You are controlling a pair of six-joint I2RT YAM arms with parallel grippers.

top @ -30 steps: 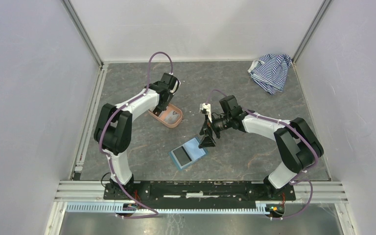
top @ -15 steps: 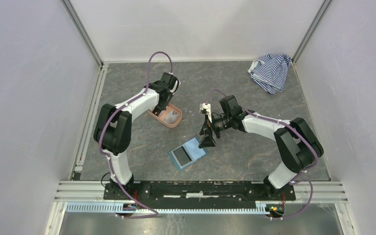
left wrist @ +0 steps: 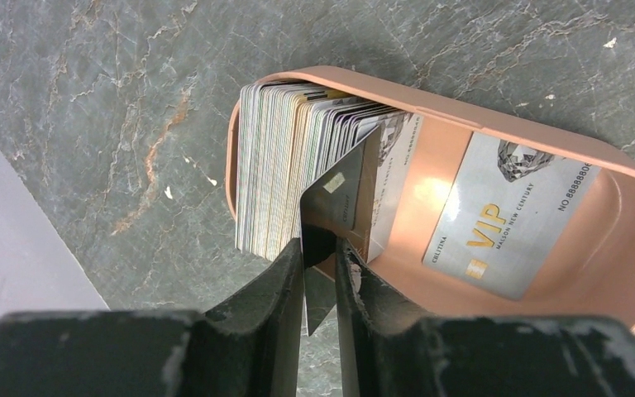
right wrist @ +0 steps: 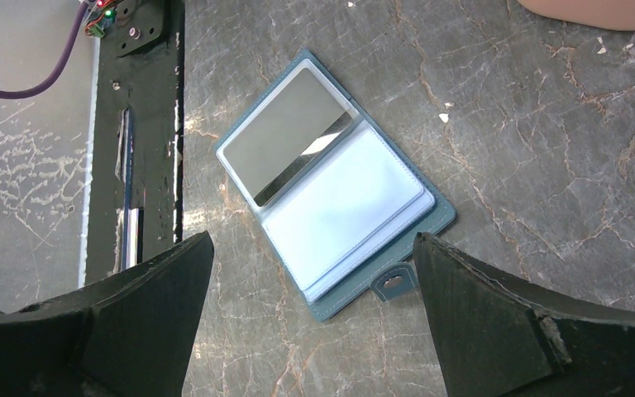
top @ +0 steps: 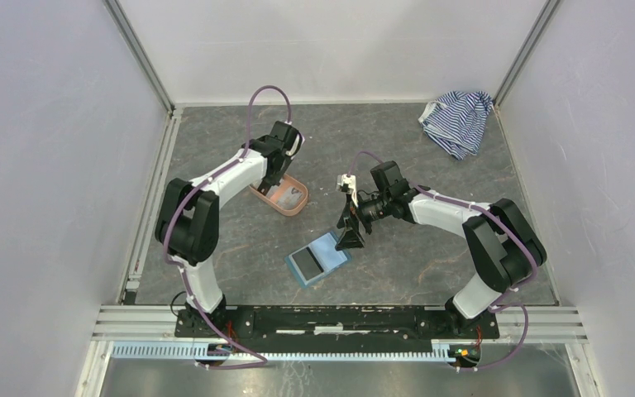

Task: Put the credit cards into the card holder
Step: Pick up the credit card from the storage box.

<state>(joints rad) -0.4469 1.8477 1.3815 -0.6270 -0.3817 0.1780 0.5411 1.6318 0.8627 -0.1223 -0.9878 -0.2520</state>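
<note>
My right arm (top: 442,211) bends inward with its wrist nearer level than down. The right pincer (right wrist: 312,240) is spread wide, and the open wallet (right wrist: 339,207) lies flat just in front of it. My left arm (top: 223,178) stretches forward, with the left pincer (left wrist: 318,248) at the far end of the pink tray (left wrist: 546,281). Its jaws stand narrowly either side of one tilted card (left wrist: 343,186), just right of the stack of cards (left wrist: 277,165). I cannot tell whether they press it.

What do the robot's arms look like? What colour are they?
Both the left arm and the right arm have smooth white shells with chunky black joints. A thin purple cable loops along each one. The fingers are black wedges, scuffed grey at the edges.
</note>
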